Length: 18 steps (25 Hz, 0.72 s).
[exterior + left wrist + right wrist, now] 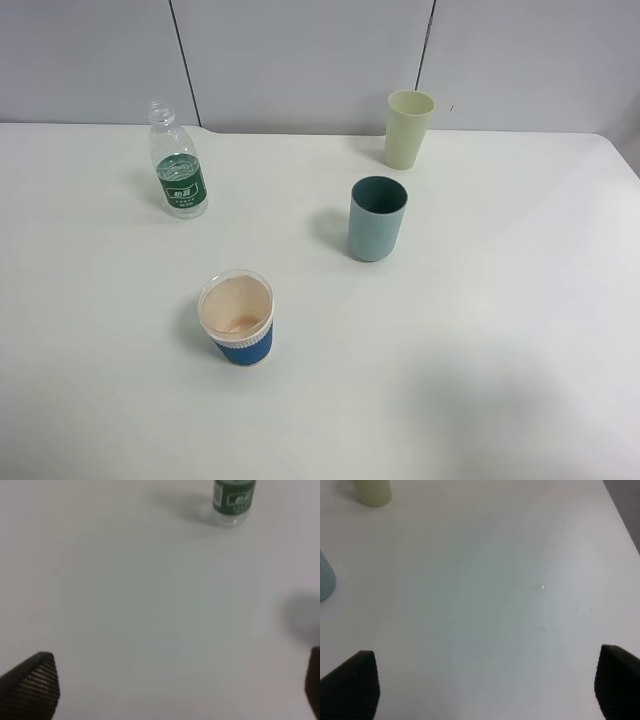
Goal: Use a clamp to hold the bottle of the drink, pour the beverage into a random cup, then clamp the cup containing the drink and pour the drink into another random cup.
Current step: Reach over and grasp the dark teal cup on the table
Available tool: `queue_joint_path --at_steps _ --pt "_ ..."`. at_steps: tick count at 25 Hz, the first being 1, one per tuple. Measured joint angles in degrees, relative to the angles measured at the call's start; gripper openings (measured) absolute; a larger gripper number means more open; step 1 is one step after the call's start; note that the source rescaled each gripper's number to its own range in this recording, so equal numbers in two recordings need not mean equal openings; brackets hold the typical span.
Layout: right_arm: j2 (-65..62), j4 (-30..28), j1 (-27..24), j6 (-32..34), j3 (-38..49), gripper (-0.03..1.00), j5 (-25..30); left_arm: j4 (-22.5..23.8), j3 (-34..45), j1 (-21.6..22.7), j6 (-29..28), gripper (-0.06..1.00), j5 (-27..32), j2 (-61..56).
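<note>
One bottle (178,165) stood upright near the far edge of the desk (500,330), toward its left corner, long axis vertical and neck pointing straight up, green label facing the near edge. Three cups stood mouth-up, each well apart from the others. The teal tumbler (376,222) was about mid-desk. The pale yellow-green tumbler (408,128) stood just beyond it at the far edge. The blue-sleeved paper cup (238,320) was nearer the near edge (its tan inside showed no liquid I could make out). The left gripper (172,687) hung open over bare desk, the bottle well ahead of it. The right gripper (482,685) also had its jaws apart, holding nothing.
</note>
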Motion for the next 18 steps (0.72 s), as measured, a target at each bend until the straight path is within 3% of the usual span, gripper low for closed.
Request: queue_joint_path --at_steps 12,18 --pt "0.0 -0.31 0.0 0.0 0.0 0.58 0.0 -0.04 0.28 0.06 -0.38 1.0 -0.48 0.0" --pt "0.0 -0.31 0.0 0.0 0.0 0.58 0.0 -0.39 0.28 3.45 -2.38 1.0 -0.48 0.0"
